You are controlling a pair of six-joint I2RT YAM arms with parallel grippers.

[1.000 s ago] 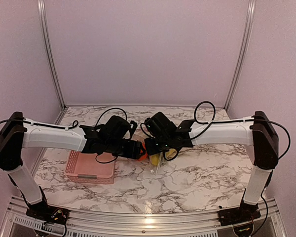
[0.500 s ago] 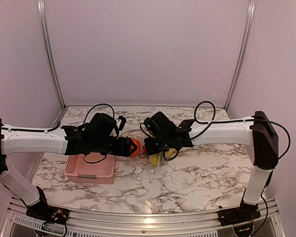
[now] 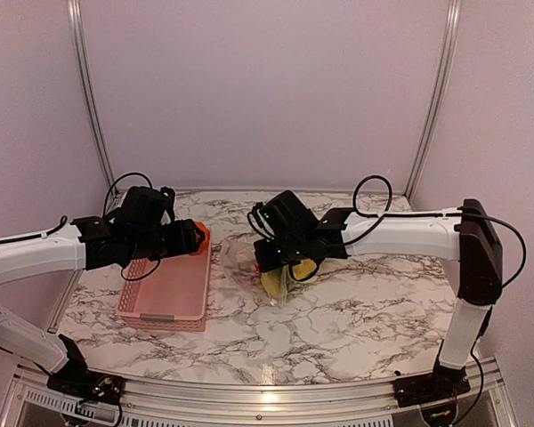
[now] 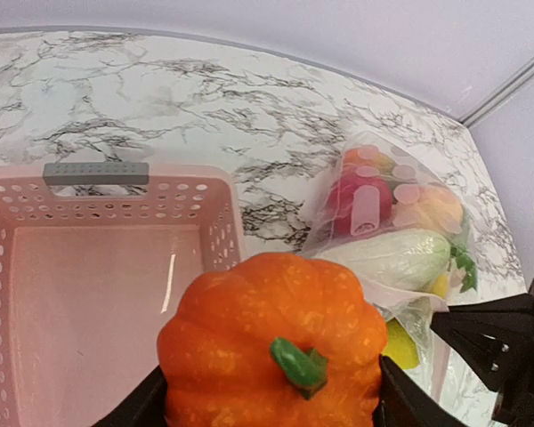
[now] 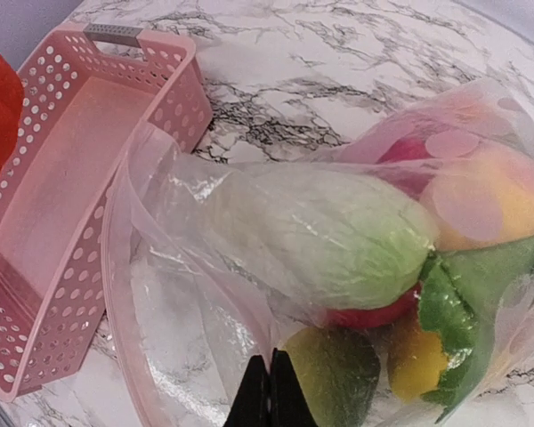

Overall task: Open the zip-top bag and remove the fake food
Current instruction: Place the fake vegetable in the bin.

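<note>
Two grippers were in view, each busy on its own side of the pink basket [image 3: 163, 292]. The left gripper [image 3: 189, 240] hung above the basket's far right corner, its jaws spread wide and clamped on an orange pumpkin [image 4: 271, 334] from the fake food, green stem facing the wrist camera. The dark fingers [image 4: 144, 406] pressed against the pumpkin's two flanks. The basket floor beneath it showed bare pink plastic.

Just right of the basket lay the zip-top bag [image 5: 196, 294], its mouth gaping toward the basket's wall; whether the plastic touched that wall could not be told. The right gripper [image 5: 269, 396] was closed tight, its jaws pinching the clear film near the bag's open rim.

Inside the bag, farther from the basket than its mouth, the remaining fake food [image 5: 338, 236] was bunched together: a pale whitish-green piece nearest the opening, with red, yellow, orange and dark green pieces behind and below it. The marble table [image 3: 338, 320] carried both basket and bag.
</note>
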